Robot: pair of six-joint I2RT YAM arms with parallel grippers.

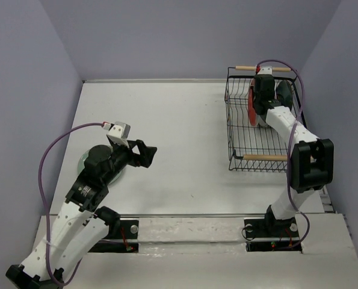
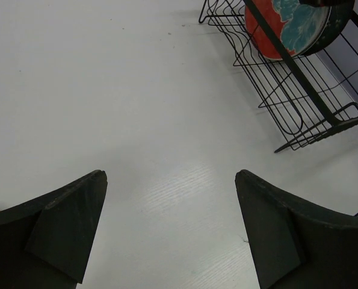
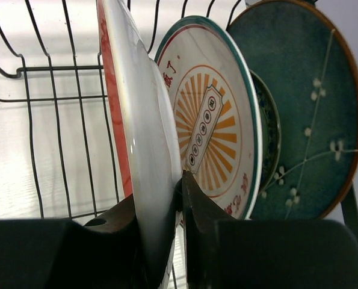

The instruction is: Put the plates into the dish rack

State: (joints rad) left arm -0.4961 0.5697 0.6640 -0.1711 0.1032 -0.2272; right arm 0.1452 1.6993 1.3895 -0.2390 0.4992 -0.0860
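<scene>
Here, the dish rack sits at the table's far right. Inside it the large red plate stands on edge, its rim pinched by the right gripper, beside the dark teal plate and the white orange-centred plate (both upright too). The pale mint plate lies under the left arm. The left gripper hangs spread wide, holding nothing.

Robot lab test cell. White table boxed by plain lavender walls; left arm, right arm bolted at 6 o'clock edge; wire dish rack at 1 o'clock.
</scene>
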